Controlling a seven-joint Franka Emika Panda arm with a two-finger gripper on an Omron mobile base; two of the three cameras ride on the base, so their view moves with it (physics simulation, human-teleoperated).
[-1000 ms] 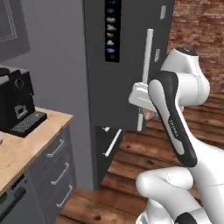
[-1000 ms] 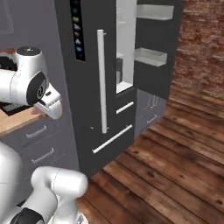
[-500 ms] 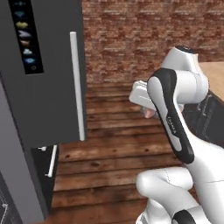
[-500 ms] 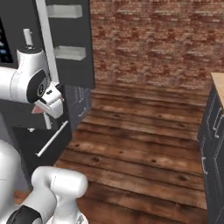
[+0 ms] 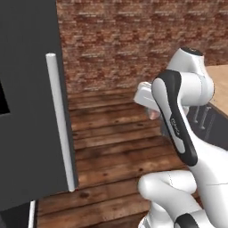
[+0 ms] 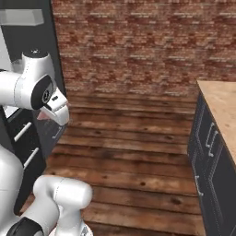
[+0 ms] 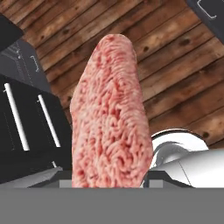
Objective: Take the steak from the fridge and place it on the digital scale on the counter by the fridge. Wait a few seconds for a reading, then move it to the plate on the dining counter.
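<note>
No readable text, label, brand, number or sign shows anywhere, neither on the fridge (image 5: 31,89), nor the steak (image 7: 109,118), nor the counter (image 6: 221,99)

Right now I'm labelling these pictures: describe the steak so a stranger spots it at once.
Start at the white robot arm above the wooden floor. At its end, the gripper holds the steak, an upright, pinkish-red, grainy oval slab. It is the only raw-meat-coloured thing among the dark cabinets and brown planks.

I see the fridge (image 5: 31,102) left of my gripper (image 5: 153,116), the tabletop (image 6: 223,103) right, floor (image 7: 175,65) below the steak (image 7: 109,118).
</note>
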